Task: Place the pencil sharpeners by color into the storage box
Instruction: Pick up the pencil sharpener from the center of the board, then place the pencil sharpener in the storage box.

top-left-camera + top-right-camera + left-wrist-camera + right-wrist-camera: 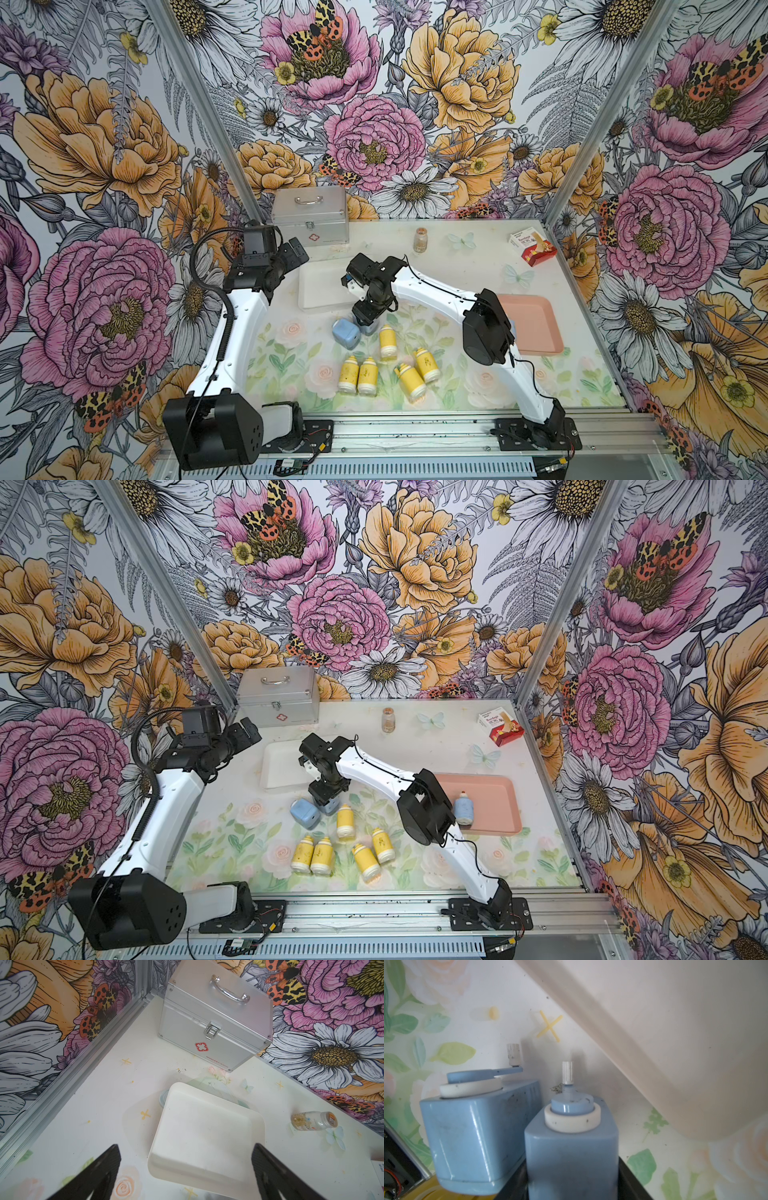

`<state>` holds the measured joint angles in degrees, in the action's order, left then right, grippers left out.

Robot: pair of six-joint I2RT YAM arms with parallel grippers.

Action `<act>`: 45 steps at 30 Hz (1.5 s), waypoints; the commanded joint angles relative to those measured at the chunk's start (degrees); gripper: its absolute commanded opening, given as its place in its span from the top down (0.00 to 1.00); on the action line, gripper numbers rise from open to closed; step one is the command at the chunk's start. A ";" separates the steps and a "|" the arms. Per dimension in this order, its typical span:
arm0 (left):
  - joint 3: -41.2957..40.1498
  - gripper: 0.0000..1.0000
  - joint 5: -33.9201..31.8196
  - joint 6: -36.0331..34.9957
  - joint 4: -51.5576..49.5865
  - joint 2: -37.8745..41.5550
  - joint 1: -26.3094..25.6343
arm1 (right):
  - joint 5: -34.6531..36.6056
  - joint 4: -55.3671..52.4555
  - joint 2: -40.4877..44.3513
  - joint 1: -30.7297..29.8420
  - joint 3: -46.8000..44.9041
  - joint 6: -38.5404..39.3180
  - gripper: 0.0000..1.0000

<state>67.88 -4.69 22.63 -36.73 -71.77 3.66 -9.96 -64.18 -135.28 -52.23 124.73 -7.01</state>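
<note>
Several yellow pencil sharpeners [389,341] lie on the floral mat toward the front in both top views. A light-blue pencil sharpener [571,1147] stands upright between the black fingers of my right gripper [365,324], which is shut on its body. A second blue one [346,333] stands right beside it, to its left. A third blue sharpener [463,810] lies in the pink storage box [494,796], a shallow tray on the right. The white storage box [320,286] is empty. My left gripper [186,1147] hangs open above the white box's left edge, holding nothing.
A closed silver first-aid case [311,216] stands at the back left. A brown glass vial [420,240] stands at the back middle, a red-and-white carton [534,248] at the back right. Flowered walls close the back and both sides.
</note>
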 commanded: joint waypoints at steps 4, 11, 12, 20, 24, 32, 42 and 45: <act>0.36 0.01 1.62 0.83 -0.45 -0.57 1.01 | 0.97 -0.28 1.50 -0.10 -0.16 -0.57 0.60; 0.41 0.01 2.14 0.99 -0.44 -0.65 1.00 | 4.62 -0.17 7.58 -0.08 -5.21 -1.07 0.63; 0.37 0.02 2.14 1.05 -0.40 -0.60 1.05 | 4.94 -0.15 8.20 -0.07 -5.58 -1.29 0.63; 0.35 0.01 2.39 1.12 -0.35 -0.75 1.02 | 7.31 0.28 10.44 -0.08 -6.38 -2.09 0.63; 0.38 0.01 2.39 1.10 -0.36 -0.67 1.04 | 8.61 0.29 10.80 0.35 -6.62 -2.46 0.64; 0.33 0.01 2.58 1.26 -0.37 -0.75 1.00 | 11.75 0.63 15.13 3.02 -9.79 -4.25 0.64; 0.38 0.01 2.92 1.46 -0.36 -0.68 1.03 | 17.16 0.81 27.27 10.98 -22.42 -7.63 0.65; 0.32 0.01 3.10 1.54 -0.35 -0.72 1.05 | 18.63 0.73 33.01 14.01 -28.32 -8.91 0.65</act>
<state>67.88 -3.09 23.70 -36.86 -72.14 4.05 5.21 -63.77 -107.26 -40.14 99.81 -13.63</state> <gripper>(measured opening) 0.987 0.570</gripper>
